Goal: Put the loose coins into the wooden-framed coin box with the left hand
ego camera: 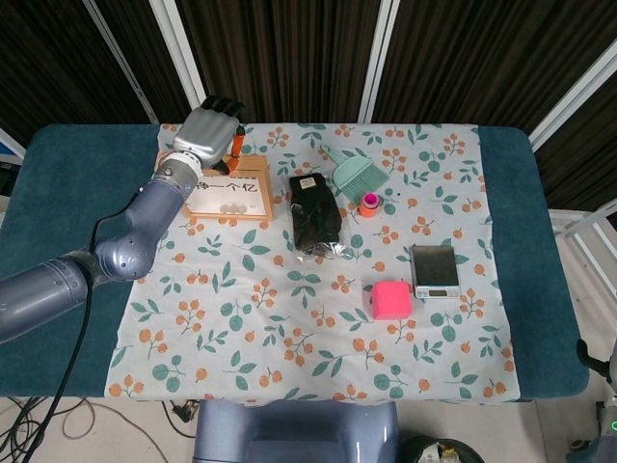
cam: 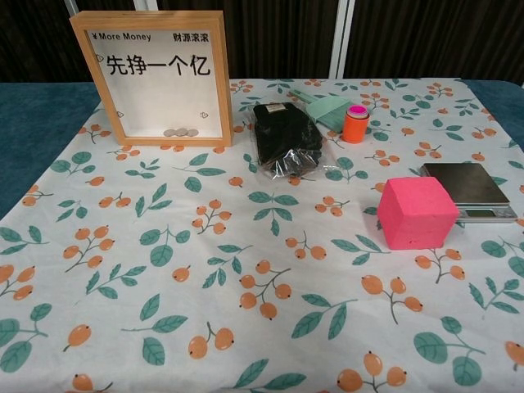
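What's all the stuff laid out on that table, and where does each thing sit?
Coin box: one, wooden frame with a white front, standing at the far left of the cloth.
Coins: a few, silvery, lying at the bottom inside the box.
Black packet: one, in clear wrap, right of the box.
Brush: one, mint green, behind the packet.
Small roll: one, orange with a pink top, beside the brush.
Cube: one, pink, near right.
Scale: one, silver, right of the cube.
Tablecloth: one, white with an orange berry print.
Left hand: one, grey, above the box's top edge.
Right hand: partly in view at the right edge.
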`<action>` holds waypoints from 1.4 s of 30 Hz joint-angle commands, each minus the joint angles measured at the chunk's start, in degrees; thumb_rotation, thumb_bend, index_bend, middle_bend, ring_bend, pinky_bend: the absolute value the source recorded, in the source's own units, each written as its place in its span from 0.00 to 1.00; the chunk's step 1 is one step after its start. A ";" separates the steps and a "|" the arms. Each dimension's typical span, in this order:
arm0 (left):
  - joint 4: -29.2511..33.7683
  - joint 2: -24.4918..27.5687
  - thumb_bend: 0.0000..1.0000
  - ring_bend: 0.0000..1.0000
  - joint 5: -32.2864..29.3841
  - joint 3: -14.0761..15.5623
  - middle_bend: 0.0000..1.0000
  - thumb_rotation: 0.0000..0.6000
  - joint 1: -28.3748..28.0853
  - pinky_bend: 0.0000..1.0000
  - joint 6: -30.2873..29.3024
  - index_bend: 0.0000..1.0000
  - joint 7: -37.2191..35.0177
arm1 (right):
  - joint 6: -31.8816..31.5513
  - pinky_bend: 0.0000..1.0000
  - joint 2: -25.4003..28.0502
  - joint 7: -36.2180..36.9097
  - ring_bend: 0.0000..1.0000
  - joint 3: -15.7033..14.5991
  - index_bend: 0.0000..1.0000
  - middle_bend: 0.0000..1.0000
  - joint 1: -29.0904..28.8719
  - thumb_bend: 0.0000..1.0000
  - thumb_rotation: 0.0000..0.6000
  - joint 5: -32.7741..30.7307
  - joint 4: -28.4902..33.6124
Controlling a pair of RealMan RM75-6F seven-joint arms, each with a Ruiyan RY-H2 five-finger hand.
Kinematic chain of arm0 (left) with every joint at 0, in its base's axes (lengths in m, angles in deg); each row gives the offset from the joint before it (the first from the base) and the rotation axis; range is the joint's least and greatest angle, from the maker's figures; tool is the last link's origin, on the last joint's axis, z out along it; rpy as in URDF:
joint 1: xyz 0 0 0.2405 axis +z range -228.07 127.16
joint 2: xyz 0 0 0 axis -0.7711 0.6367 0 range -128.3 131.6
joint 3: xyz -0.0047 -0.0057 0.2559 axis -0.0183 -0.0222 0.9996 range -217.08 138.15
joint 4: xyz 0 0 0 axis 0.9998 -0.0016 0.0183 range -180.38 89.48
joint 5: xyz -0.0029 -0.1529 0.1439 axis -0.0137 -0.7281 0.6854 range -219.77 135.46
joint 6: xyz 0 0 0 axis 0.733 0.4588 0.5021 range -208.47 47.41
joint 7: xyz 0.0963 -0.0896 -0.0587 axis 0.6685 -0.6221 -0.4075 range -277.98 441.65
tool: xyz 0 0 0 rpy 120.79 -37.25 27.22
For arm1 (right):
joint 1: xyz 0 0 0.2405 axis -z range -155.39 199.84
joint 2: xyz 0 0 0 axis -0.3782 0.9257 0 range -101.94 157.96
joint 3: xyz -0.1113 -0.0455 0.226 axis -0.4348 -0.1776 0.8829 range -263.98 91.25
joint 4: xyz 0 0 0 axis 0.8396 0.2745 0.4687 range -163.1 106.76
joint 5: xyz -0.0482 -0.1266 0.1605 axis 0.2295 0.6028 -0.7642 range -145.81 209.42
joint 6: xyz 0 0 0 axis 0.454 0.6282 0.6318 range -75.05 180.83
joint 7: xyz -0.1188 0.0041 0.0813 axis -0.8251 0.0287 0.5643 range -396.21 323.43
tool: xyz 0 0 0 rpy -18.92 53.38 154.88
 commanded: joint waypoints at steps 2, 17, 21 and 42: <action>-2.22 -0.78 0.67 0.00 1.50 0.52 0.09 1.00 0.48 0.00 2.13 0.69 -3.08 | -0.02 0.00 -0.04 -0.05 0.00 0.02 0.09 0.03 0.02 0.39 1.00 -0.16 0.08; -9.08 -2.97 0.64 0.00 6.10 3.03 0.08 1.00 2.30 0.00 4.08 0.69 -9.92 | -0.13 0.00 -0.29 -0.39 0.00 0.00 0.09 0.03 -0.03 0.39 1.00 -0.42 0.19; -9.98 -3.21 0.62 0.00 6.98 3.67 0.08 1.00 2.39 0.00 4.94 0.69 -11.32 | -0.09 0.00 -0.32 -0.42 0.00 -0.01 0.09 0.03 -0.06 0.39 1.00 -0.43 0.21; -11.45 -3.33 0.55 0.00 8.50 8.41 0.07 1.00 0.44 0.00 7.04 0.66 -17.28 | -0.30 0.00 -0.30 -0.38 0.00 -0.05 0.09 0.03 0.05 0.39 1.00 -0.20 0.20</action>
